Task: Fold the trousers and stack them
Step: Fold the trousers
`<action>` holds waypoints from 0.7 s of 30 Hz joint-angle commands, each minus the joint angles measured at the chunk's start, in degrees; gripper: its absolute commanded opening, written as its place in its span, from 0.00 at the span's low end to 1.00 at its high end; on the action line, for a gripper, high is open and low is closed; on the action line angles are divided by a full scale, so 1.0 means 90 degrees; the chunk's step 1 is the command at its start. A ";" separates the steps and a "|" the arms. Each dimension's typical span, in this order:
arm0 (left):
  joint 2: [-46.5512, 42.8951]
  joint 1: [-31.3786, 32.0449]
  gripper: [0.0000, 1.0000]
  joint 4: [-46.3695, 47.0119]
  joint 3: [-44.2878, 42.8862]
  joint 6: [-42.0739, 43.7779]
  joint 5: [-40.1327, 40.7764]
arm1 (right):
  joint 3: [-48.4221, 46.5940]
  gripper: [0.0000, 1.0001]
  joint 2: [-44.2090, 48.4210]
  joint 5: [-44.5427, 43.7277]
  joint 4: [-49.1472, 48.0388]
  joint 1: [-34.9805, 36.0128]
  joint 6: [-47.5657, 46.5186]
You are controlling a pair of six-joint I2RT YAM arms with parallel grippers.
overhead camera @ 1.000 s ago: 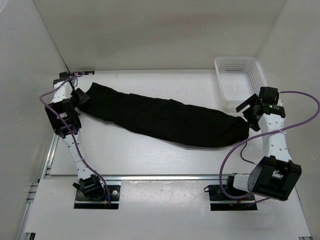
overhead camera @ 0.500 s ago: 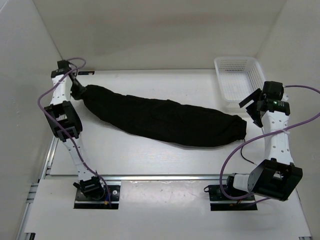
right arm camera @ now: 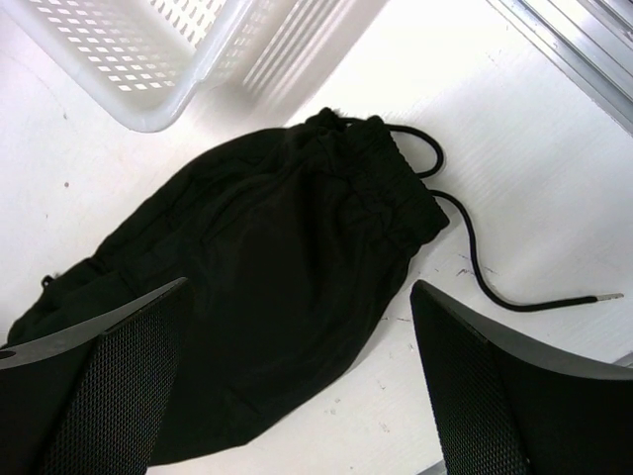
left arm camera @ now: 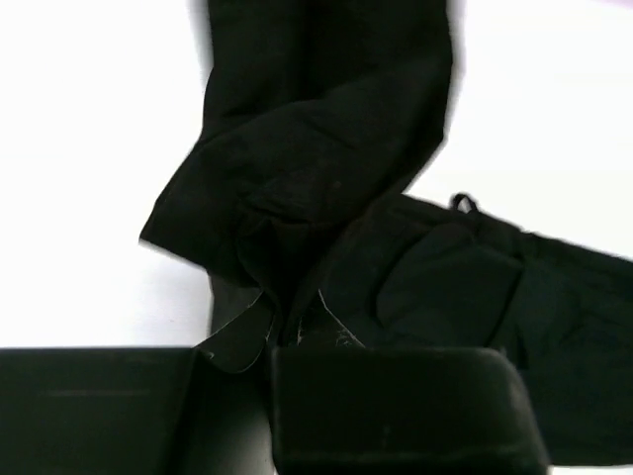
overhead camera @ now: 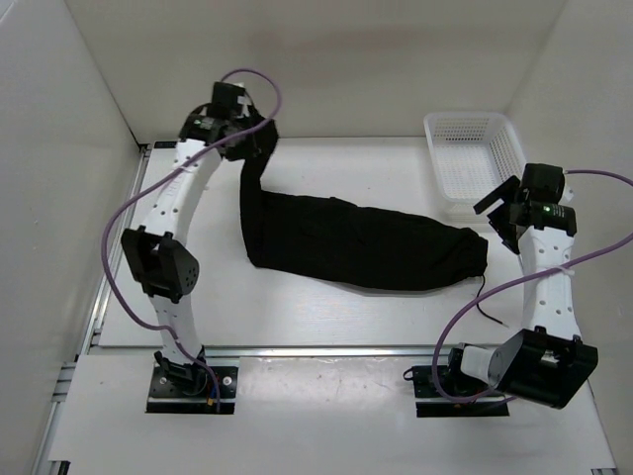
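The black trousers [overhead camera: 366,242] lie lengthwise across the table, waist end to the right. My left gripper [overhead camera: 252,150] is raised at the back left, shut on the leg end, so that part hangs up off the table. In the left wrist view the fabric [left arm camera: 326,129] drapes down from the closed left gripper [left arm camera: 272,336]. My right gripper [overhead camera: 499,220] hovers open above the waist end. In the right wrist view the gathered waistband [right arm camera: 381,183] and the trousers [right arm camera: 277,267] lie under the open right gripper [right arm camera: 297,386], untouched.
A white mesh basket [overhead camera: 475,163] stands at the back right, its corner [right arm camera: 148,59] just beyond the waistband. A thin black drawstring [right arm camera: 514,297] trails from the waist over the table. White walls close in on three sides; a metal rail [overhead camera: 326,351] runs along the near edge.
My left gripper shut on the trousers' left end, then lifted it up and toward the back centre, bending the fabric upward. The right gripper drew back slightly and stayed open.
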State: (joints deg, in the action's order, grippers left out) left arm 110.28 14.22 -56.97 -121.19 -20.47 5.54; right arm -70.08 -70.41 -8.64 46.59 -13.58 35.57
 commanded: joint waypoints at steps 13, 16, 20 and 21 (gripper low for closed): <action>0.0022 0.1105 0.10 -0.0291 0.0916 -0.0714 0.1152 | 0.0297 0.94 0.0450 0.0364 0.0029 0.0015 -0.0105; 0.0022 0.1164 0.10 -0.0291 0.0916 -0.1016 0.1298 | 0.0297 0.94 0.0577 0.0755 -0.0127 0.0015 -0.0105; -0.0036 0.1330 0.10 -0.0291 0.0975 -0.1407 0.1679 | 0.0356 0.94 0.0577 0.0726 -0.0128 0.0259 -0.0163; -0.0036 0.1330 0.10 -0.0291 0.0975 -0.1485 0.1679 | 0.0423 0.94 0.0577 0.0726 -0.0128 0.0259 -0.0163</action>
State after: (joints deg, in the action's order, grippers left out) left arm 113.89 25.50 -59.90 -112.86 -30.26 17.45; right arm -67.18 -66.28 -3.81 46.48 -12.45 35.38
